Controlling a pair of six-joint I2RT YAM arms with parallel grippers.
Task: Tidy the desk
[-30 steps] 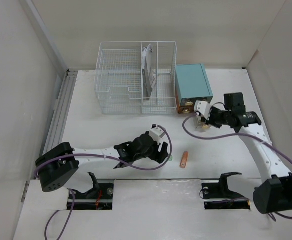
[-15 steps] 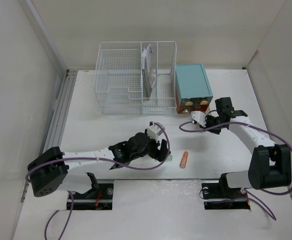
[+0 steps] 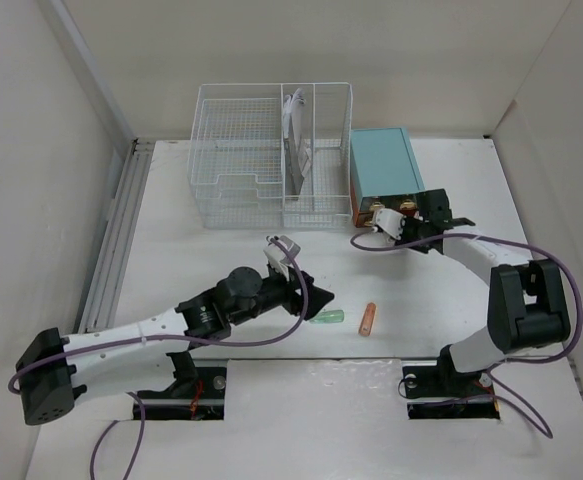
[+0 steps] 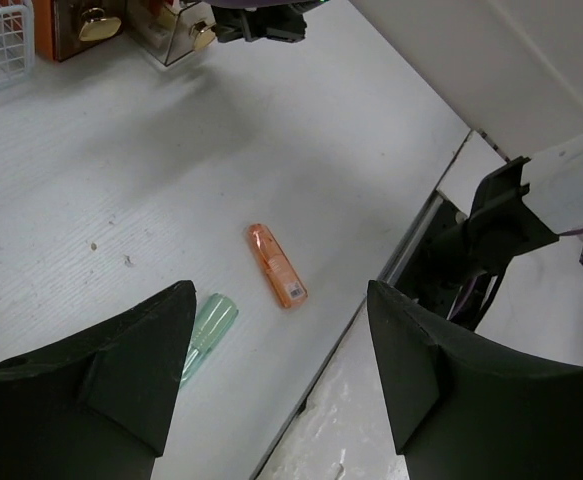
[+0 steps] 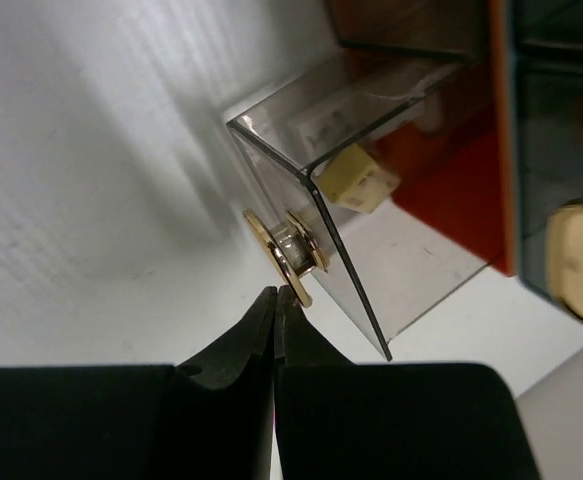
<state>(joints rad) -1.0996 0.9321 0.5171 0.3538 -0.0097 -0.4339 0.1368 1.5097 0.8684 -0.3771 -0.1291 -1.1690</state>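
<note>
L gripper spread wide over matte white desk nr front edge; flat orange stick, translucent green ribbed piece lie apart below it; open desk beyond; R gripper pinched closed at brass knob, poss. touching; smoky clear drawer pulled out of teal cabinet.
</note>
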